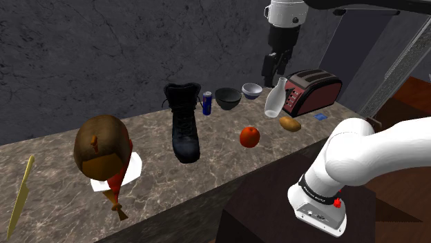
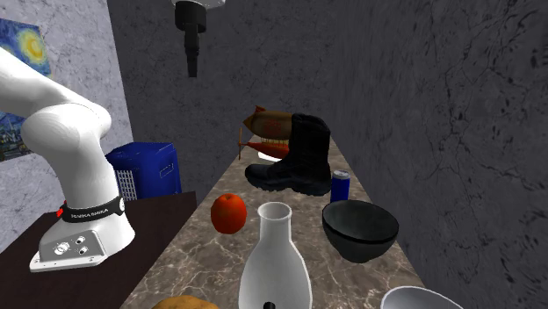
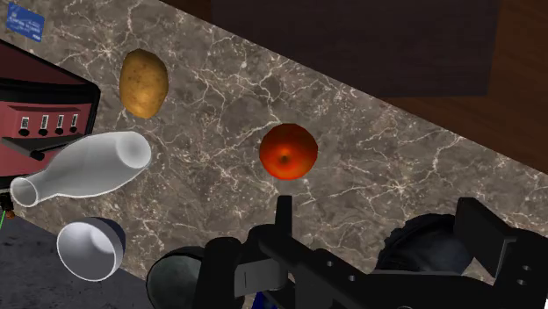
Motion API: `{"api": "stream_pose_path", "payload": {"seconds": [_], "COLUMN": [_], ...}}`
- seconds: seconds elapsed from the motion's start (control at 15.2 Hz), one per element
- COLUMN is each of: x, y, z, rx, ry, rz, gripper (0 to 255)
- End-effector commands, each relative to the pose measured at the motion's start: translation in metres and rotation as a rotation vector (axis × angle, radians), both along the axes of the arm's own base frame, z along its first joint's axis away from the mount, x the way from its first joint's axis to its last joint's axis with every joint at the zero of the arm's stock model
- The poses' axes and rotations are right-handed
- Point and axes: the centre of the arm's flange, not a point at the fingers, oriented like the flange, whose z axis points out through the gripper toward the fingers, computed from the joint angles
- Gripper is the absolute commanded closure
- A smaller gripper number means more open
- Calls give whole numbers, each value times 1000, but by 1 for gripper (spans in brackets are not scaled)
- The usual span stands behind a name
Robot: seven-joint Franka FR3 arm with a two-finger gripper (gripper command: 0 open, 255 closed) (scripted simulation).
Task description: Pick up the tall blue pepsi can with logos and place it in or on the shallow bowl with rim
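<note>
Blue can (image 1: 206, 102): your target, tall and cylindrical, stands upright on the grey marble-patterned counter (image 1: 221, 172) close to the back wall.
Can's neighbours: a tall black lace-up boot (image 1: 184, 123) is just beside it on the shoulder view's left. A dark round bowl with a thick rim (image 1: 228, 98) is just beside it on the right.
Gripper (image 1: 272, 67): all black, hangs high over the counter above the white bottle, well apart from the can. In the wrist view you see its fingers (image 3: 283, 211) standing apart with nothing between them.
Small pale bowl (image 1: 252, 91): next to the dark bowl, on the side away from the can.
White narrow-necked bottle (image 1: 275, 98): upright, between the pale bowl and the dark red toaster (image 1: 313, 90).
Front of counter: round red-orange fruit (image 1: 250, 136) and a brown potato (image 1: 290, 124), apart from each other.
Far left in shoulder view: brown and red model airship and a yellow knife (image 1: 21, 195).
</note>
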Motion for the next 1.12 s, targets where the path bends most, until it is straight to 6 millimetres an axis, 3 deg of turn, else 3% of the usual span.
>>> {"api": "stream_pose_path", "payload": {"seconds": [0.0,1.06], "x": [0,151], "y": [0,-83], "z": [0,-118], "rx": [0,50], "ry": [0,-33], "rz": [0,60], "gripper": [0,0]}}
